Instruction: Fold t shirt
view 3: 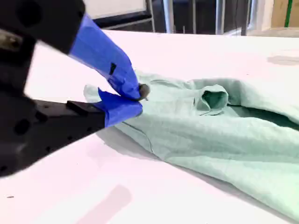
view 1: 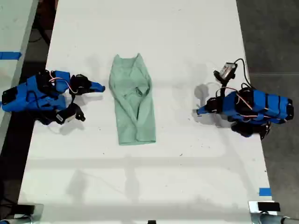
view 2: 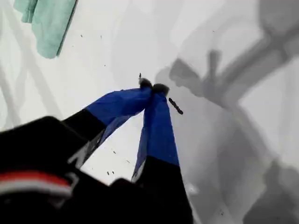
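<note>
The t shirt (view 1: 132, 100) lies folded lengthwise mid-desk (view 1: 187, 37); my first hand (view 2: 153, 87) and second hand (view 3: 138, 100) seem closed, empty.

soft matt mint cloth on the t shirt (view 3: 224, 135), wrinkly with a slightly fuzzy weave, smooth white table (view 1: 187, 177) with a faint sheen, my first gripper (view 2: 153, 87) and my second gripper (view 3: 138, 100) both smooth blue plastic on matt black bodies
</note>
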Action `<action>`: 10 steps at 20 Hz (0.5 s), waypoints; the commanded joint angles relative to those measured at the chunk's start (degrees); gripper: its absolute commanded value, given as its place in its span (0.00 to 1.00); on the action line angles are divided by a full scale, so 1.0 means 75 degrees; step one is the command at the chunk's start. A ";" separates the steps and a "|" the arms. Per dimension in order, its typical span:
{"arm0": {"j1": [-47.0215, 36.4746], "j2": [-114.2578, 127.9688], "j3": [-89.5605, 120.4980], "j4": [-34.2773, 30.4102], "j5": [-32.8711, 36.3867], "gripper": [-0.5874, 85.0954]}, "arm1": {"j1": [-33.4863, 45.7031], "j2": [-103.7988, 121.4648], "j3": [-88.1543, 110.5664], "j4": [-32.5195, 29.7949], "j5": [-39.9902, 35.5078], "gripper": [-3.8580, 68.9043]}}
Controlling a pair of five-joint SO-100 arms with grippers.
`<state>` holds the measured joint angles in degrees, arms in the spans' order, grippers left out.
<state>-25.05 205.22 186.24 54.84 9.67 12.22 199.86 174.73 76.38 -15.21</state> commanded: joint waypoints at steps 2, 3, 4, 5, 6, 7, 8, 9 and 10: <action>0.0527 -0.2520 -0.2016 -0.0340 -0.0621 0.00 | -0.0820 -0.4840 -0.3633 -0.0668 0.1031 0.40; 0.0727 -0.3551 -0.2766 -0.0352 -0.0621 0.00 | -0.0984 -0.6117 -0.4523 -0.0914 0.0973 0.41; 0.0949 -0.4383 -0.3469 -0.0375 -0.0656 0.01 | -0.1172 -0.7242 -0.5414 -0.1090 0.0867 0.42; 0.1125 -0.5086 -0.4102 -0.0363 -0.0668 0.04 | -0.1336 -0.8227 -0.6305 -0.1137 0.0797 0.43; 0.1219 -0.5789 -0.4687 -0.0176 -0.0738 0.06 | -0.1512 -0.9152 -0.7195 -0.1137 0.0715 0.43; 0.1418 -0.6504 -0.5180 0.0047 -0.1020 0.09 | -0.1711 -0.9949 -0.8004 -0.1137 0.0656 0.43; 0.1699 -0.7313 -0.5742 0.0246 -0.1230 0.13 | -0.1875 -1.0758 -0.8836 -0.1090 0.0563 0.44; 0.2004 -0.8180 -0.6352 0.0469 -0.1465 0.16 | -0.2027 -1.1566 -0.9715 -0.0973 0.0445 0.44; 0.2297 -0.9094 -0.7008 0.0680 -0.1641 0.19 | -0.2168 -1.2375 -1.0617 -0.0844 0.0328 0.44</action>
<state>-11.60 148.18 144.32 57.92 0.26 -1.85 116.98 110.48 69.35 -10.81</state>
